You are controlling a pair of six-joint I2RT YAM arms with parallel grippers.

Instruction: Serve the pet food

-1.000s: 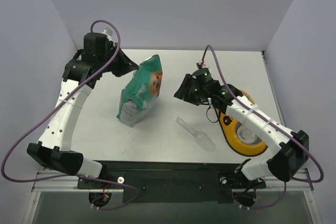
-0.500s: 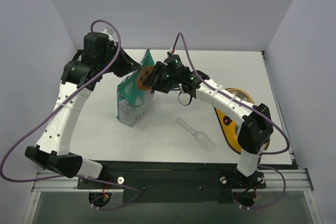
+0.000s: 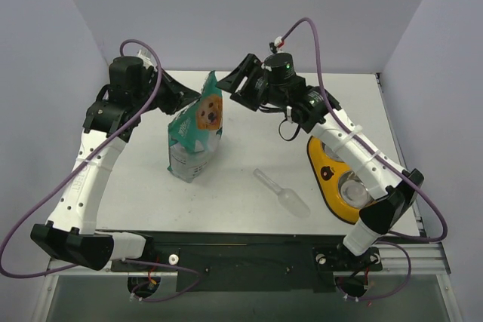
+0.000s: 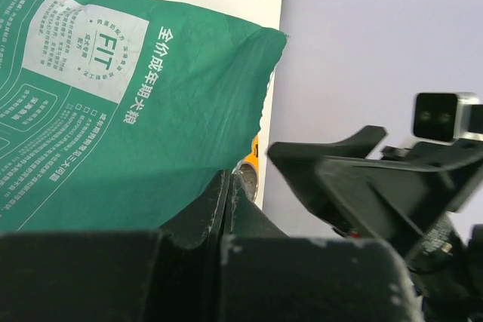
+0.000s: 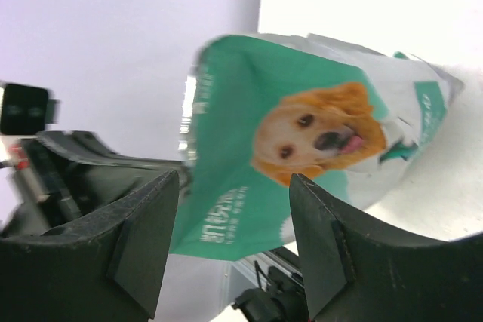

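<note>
The teal-green bag with a dog picture [image 3: 198, 132] stands upright at the table's left middle. No pet food shows; the kibble is hidden or out of view. My left gripper [image 3: 183, 100] is shut on the bag's upper left edge; in the left wrist view its jaws [image 4: 228, 186] are pressed together at the green bag [image 4: 128, 111]. My right gripper [image 3: 231, 87] is open and empty, just right of the bag's top. In the right wrist view its spread fingers [image 5: 234, 235] frame the bag [image 5: 302, 148]. The clear plastic scoop [image 3: 284, 194] lies on the table.
A yellow feeder with a round bowl [image 3: 341, 180] sits at the table's right side, under the right arm. It also shows past the bag in the left wrist view [image 4: 250, 171]. Purple cables loop off both arms. Walls close the back and sides.
My right arm swung left from over the feeder to the bag's top and rose. The bag now stands straighter with its dog face toward the camera. The scoop has not moved.
</note>
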